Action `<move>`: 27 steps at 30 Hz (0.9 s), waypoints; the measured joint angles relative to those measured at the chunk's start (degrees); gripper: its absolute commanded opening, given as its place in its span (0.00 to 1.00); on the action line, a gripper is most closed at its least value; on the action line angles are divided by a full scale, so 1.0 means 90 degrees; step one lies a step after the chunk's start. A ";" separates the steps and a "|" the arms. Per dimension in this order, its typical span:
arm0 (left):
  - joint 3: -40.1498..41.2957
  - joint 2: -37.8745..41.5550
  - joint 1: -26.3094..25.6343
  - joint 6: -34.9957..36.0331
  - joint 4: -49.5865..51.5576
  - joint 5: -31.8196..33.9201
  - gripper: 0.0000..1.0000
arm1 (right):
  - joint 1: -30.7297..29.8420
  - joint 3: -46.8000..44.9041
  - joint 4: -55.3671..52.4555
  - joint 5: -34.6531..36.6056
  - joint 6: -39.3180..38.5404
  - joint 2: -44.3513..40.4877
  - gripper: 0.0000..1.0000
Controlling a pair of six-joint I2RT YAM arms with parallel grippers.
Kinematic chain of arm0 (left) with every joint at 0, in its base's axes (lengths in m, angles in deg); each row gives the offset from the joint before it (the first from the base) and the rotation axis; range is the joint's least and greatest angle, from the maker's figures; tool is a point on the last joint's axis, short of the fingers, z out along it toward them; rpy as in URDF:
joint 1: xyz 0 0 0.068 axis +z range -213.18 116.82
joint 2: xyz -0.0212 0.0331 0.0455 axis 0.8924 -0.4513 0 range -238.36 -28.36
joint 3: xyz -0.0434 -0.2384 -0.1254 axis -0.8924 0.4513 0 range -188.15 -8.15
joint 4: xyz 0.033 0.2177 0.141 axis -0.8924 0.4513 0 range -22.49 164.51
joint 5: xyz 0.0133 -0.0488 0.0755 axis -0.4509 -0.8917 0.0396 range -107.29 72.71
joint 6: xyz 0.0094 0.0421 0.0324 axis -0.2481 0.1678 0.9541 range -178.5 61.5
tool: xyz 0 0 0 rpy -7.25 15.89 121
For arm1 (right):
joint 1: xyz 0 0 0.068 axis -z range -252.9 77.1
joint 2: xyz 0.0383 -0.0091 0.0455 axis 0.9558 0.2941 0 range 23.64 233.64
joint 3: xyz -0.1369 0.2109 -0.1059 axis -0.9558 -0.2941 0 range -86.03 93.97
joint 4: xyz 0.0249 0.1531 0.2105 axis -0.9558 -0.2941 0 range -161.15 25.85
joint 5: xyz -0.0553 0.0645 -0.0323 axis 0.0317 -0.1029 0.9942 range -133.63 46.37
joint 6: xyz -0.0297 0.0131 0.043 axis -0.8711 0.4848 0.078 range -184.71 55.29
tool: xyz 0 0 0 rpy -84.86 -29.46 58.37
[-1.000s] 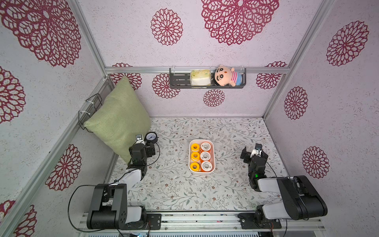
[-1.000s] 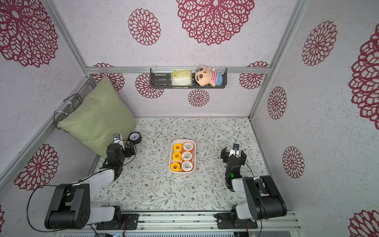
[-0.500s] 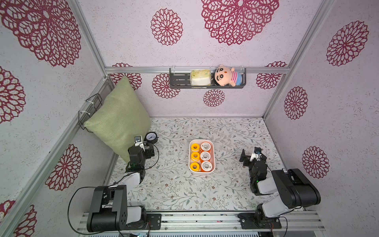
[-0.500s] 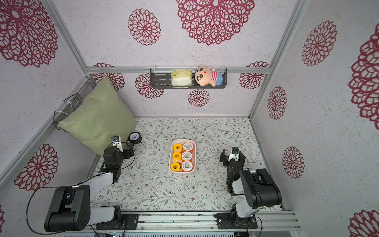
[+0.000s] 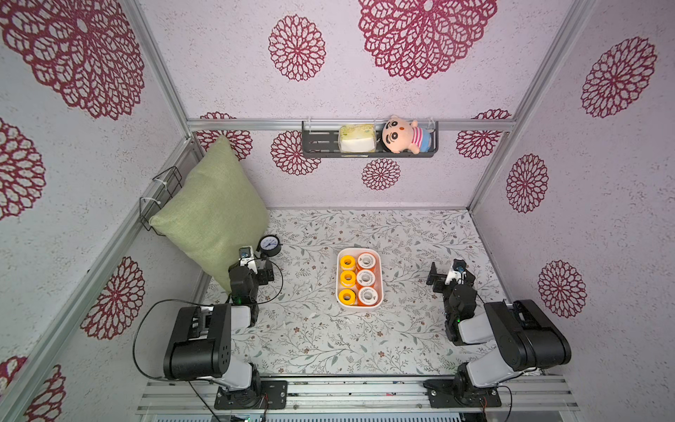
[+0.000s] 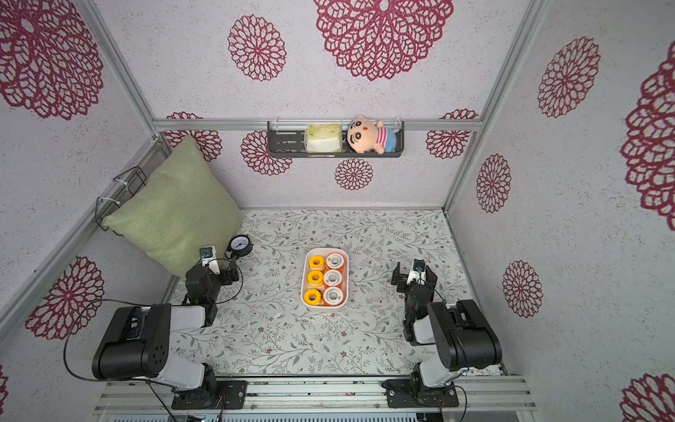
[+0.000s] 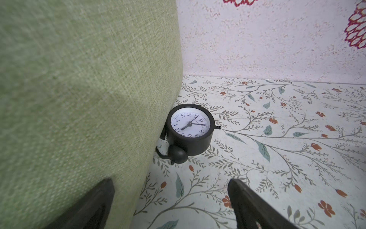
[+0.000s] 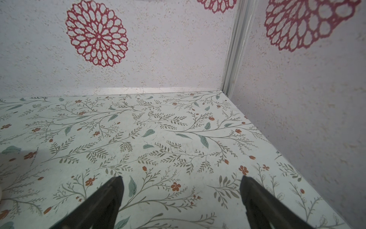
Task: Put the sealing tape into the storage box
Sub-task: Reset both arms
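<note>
**Green cushion** [image 5: 215, 212]: leans on the left wall at about 10 o'clock from the centre of the table [image 5: 310, 339], lower corner down on the surface. It has no part in the task and crowds the left arm's side.

**Left gripper** [image 7: 170, 181]: at 9 o'clock from the box, jaws spread wide with nothing between them, pointing toward 12 o'clock along the cushion's edge.

**Right gripper** [image 8: 181, 177]: at 3 o'clock, likewise spread and empty, over bare table.

Judgement: both arms appear kept well apart from the box so as not to disturb its load.

**Storage box** [image 5: 359, 307]: at table centre, long side running 12 to 6 o'clock, between the two arms.

**Alarm clock** [image 7: 190, 126]: at 10 o'clock, lying dial-up just beside the cushion, seemingly touching it. A bystander only.

**Sealing tape** [image 5: 365, 279]: inside the box. Six spools show, three yellow on the 9 o'clock side and three orange on the 3 o'clock side, laid flat and packed two abreast. Whether more lie beneath cannot be told. No spool is seen loose on the table, so the task appears complete.
</note>
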 measured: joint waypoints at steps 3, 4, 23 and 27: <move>-0.0078 -0.0015 0.0034 -0.0136 0.0044 0.0182 0.97 | 0.0005 0.0000 -0.0012 0.0000 0.0000 0.0000 0.99; -0.0119 -0.0022 0.0044 -0.0177 0.0039 0.0223 0.98 | 0.0007 0.0000 -0.0012 0.0000 0.0000 0.0000 0.99; -0.0185 -0.0032 0.0053 -0.0369 0.0051 0.0379 0.97 | 0.0007 0.0000 -0.0051 0.0000 0.0000 0.0000 0.99; -0.0185 -0.0032 0.0053 -0.0369 0.0051 0.0379 0.97 | 0.0007 0.0000 -0.0051 0.0000 0.0000 0.0000 0.99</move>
